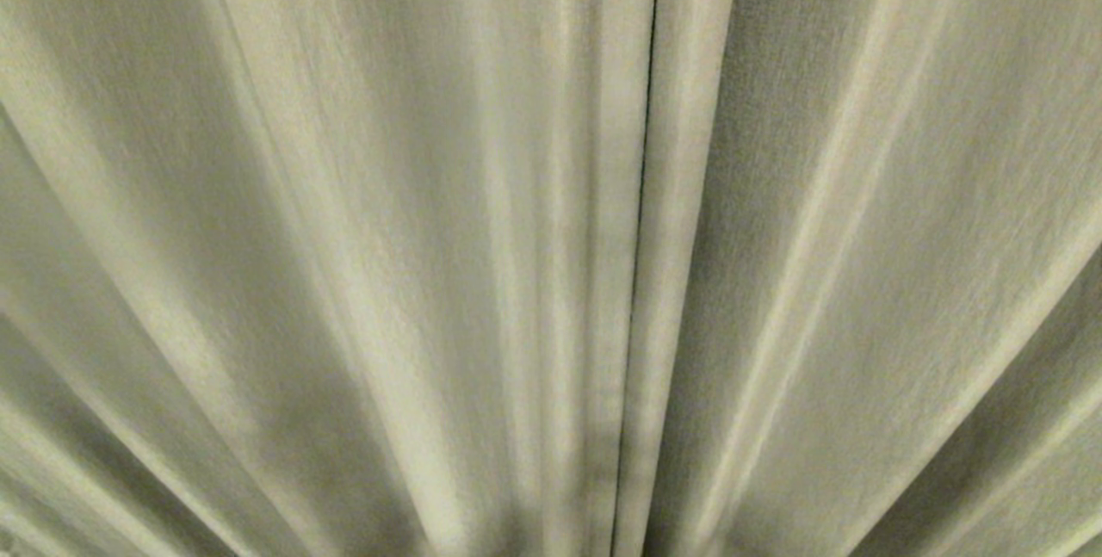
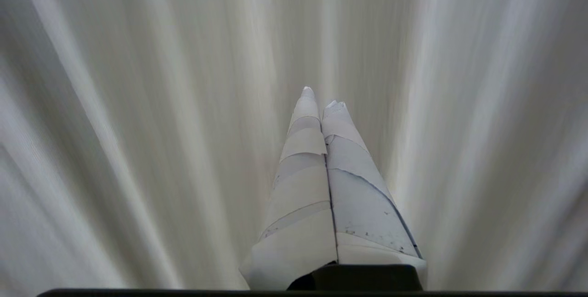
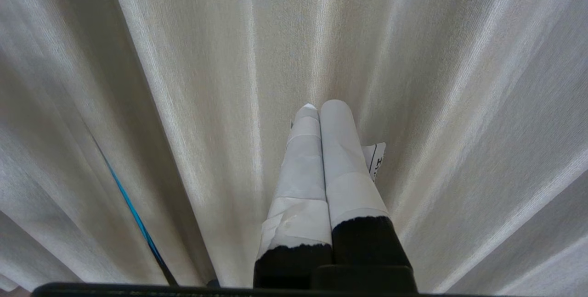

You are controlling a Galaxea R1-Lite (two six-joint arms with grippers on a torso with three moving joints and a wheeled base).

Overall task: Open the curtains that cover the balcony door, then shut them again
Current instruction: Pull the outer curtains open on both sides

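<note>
Head view: the curtains fill the whole frame as cream-beige pleated drapes, two panels meeting along a thin dark seam just right of centre — drawn together, hiding whatever lies behind. Left wrist view: the left gripper, its fingers wrapped in white tape, is pressed together and empty, its tips pointing at the pleats. Right wrist view: the right gripper, likewise taped and pressed together, holds nothing and points at the fabric — a thin blue line shows in a fold beside it
</note>
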